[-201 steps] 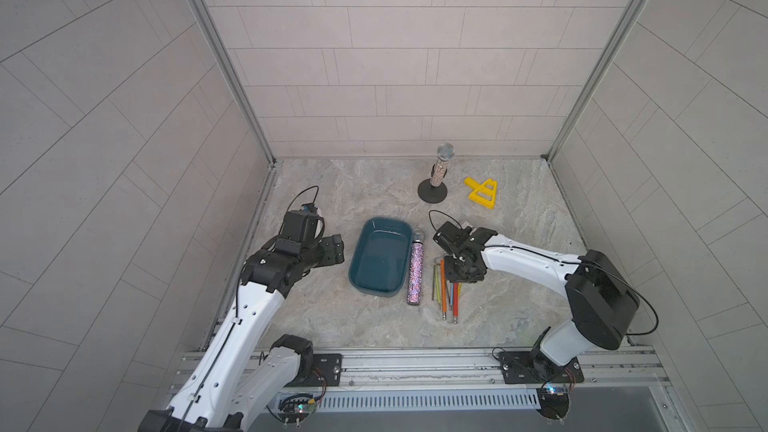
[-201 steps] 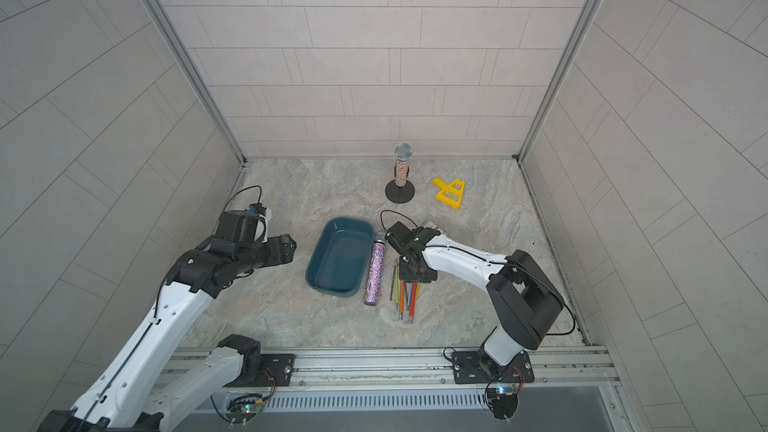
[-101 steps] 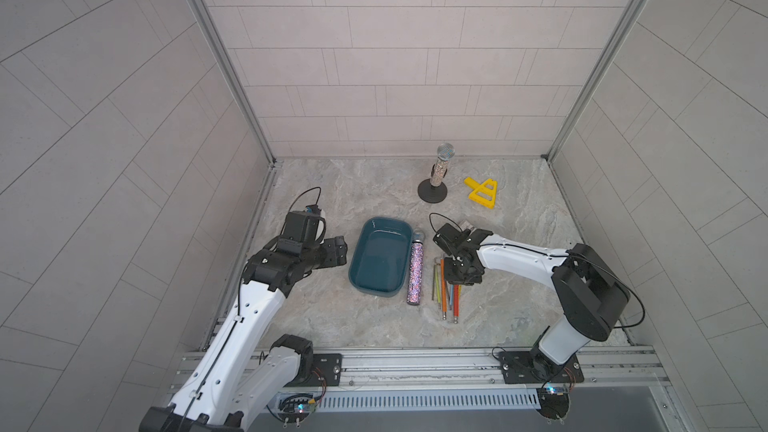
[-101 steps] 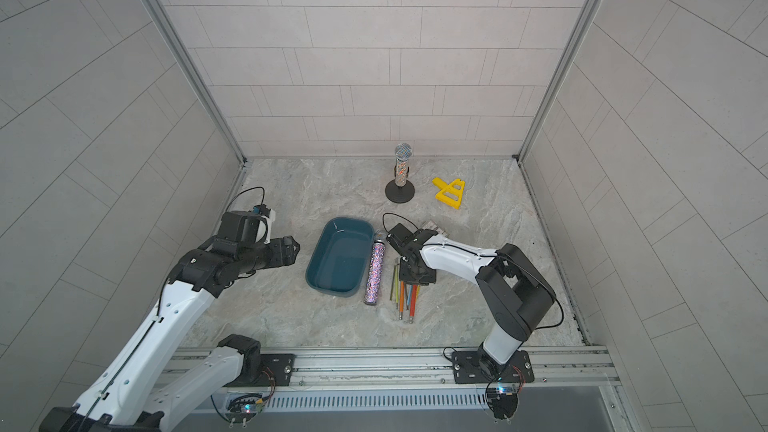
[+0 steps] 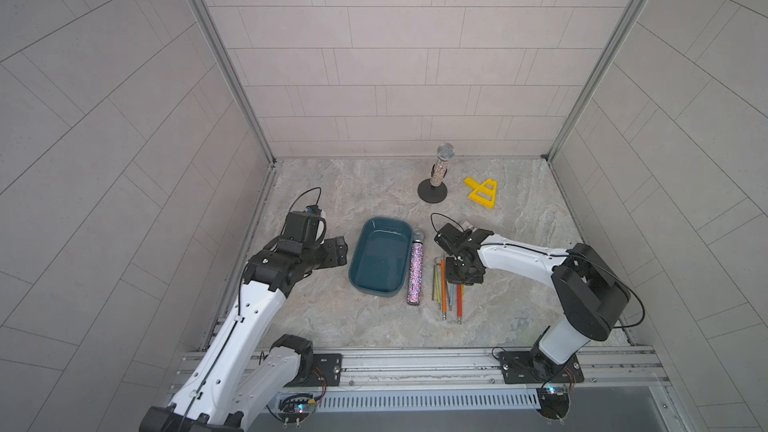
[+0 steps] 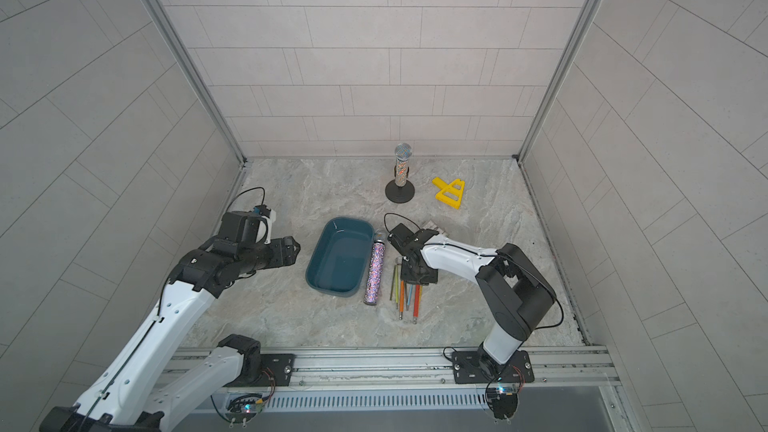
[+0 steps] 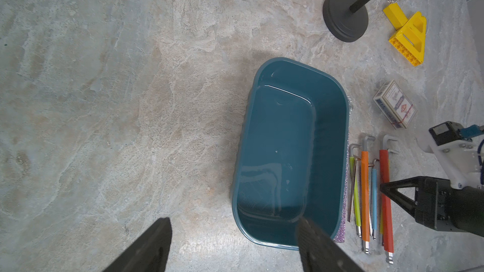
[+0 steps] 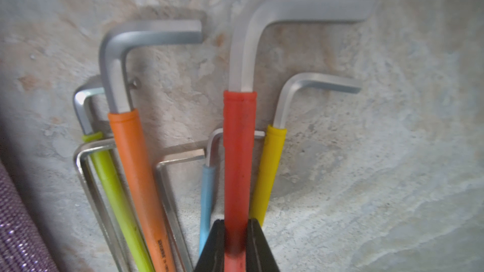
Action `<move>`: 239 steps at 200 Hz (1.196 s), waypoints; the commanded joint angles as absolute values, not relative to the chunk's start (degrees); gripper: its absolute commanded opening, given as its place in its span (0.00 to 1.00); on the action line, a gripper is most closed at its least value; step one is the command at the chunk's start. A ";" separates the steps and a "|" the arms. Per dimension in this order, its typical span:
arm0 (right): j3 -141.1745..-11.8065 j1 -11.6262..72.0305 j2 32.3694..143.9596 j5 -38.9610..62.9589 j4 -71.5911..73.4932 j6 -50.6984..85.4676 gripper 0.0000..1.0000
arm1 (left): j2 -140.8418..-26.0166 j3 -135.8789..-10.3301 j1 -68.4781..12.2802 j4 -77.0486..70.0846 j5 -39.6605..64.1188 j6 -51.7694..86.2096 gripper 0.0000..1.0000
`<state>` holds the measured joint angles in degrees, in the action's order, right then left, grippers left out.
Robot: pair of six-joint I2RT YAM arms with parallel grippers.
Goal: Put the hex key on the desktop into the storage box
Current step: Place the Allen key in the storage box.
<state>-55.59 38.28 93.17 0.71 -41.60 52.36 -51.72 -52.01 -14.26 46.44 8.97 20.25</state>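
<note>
Your right gripper [image 8: 237, 234] clamps its jaws on the red-sleeved hex key [image 8: 238, 153], lying on the marbled surface [image 5: 332, 309] beside the teal storage box [image 5: 379, 257]; your left gripper [image 5: 338, 252] hovers with jaws parted, amid grey tiled walls [image 5: 395, 68].

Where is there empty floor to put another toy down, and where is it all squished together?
Bare marble lies between the storage box and the left gripper, and behind the box up to the microphone stand. It is squished beside the box: lying microphone, hex keys and the right gripper pack close together.
</note>
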 commanded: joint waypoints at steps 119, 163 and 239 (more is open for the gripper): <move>-88.17 53.17 100.05 -0.14 -43.01 42.28 0.00 | -49.24 -50.71 -14.00 45.36 7.29 19.51 0.83; -97.86 53.53 107.44 0.71 -41.94 41.53 0.00 | -48.34 -50.50 -14.01 45.07 7.03 19.60 0.83; -107.20 52.84 119.37 1.73 -43.34 42.30 0.00 | -47.98 -50.24 -13.99 44.86 7.18 19.56 0.83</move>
<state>-105.54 53.21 117.75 1.85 -42.85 42.02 -48.90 -50.92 -14.26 45.58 7.66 20.27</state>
